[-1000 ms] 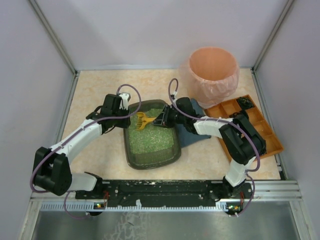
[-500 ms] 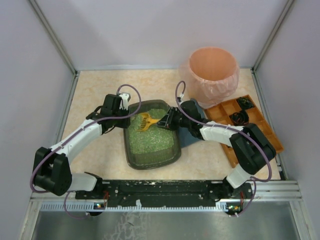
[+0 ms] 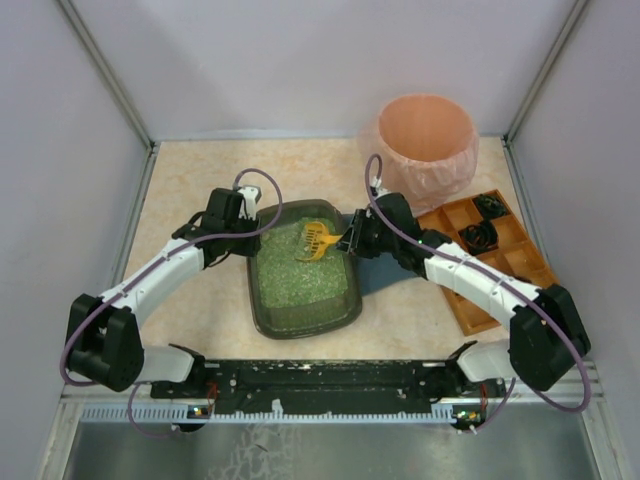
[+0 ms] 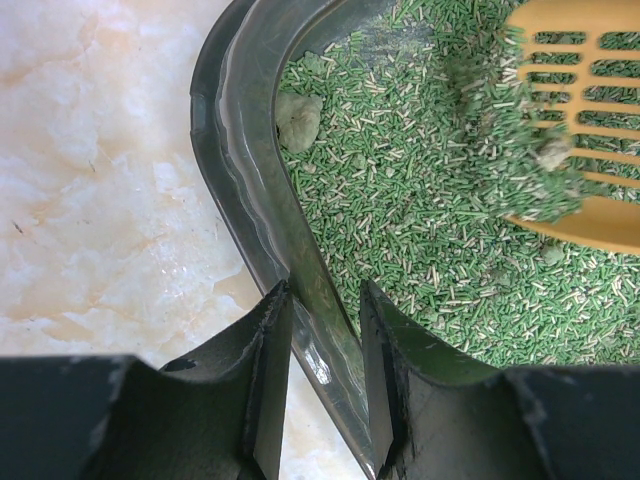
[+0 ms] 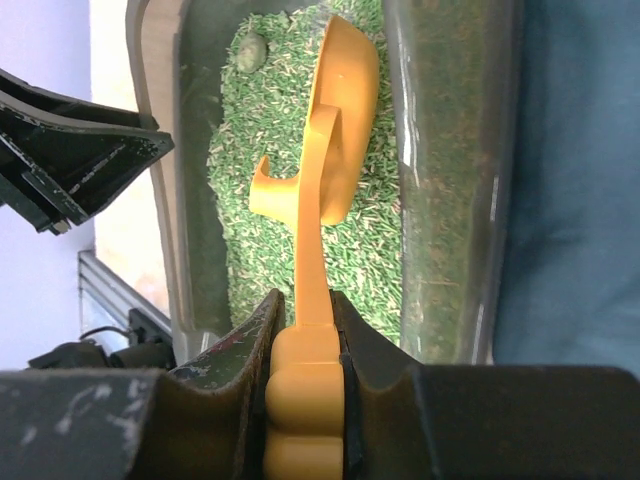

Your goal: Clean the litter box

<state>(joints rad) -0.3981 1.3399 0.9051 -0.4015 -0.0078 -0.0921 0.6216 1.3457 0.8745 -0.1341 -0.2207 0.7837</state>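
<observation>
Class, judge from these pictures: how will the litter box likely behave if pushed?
The litter box looks thin-walled plastic on a smooth table, so it would probably slide easily; the left gripper pinching its rim likely steadies it. Its loose litter would probably shift or spill if tipped.

Pale lilac walls fill the upper frame around a cream marbled desk; grey metal sheet spans the bottom.

**Workspace Layout**

The litter box sits mid-tabletop. A cloth lies against its right side. The compartmented tray lies further right, with the round bin behind it. The scoop hangs over the box's rear half, its handle clamped in the right gripper. The left gripper has its jaws on either side of the rear-left rim.
</observation>
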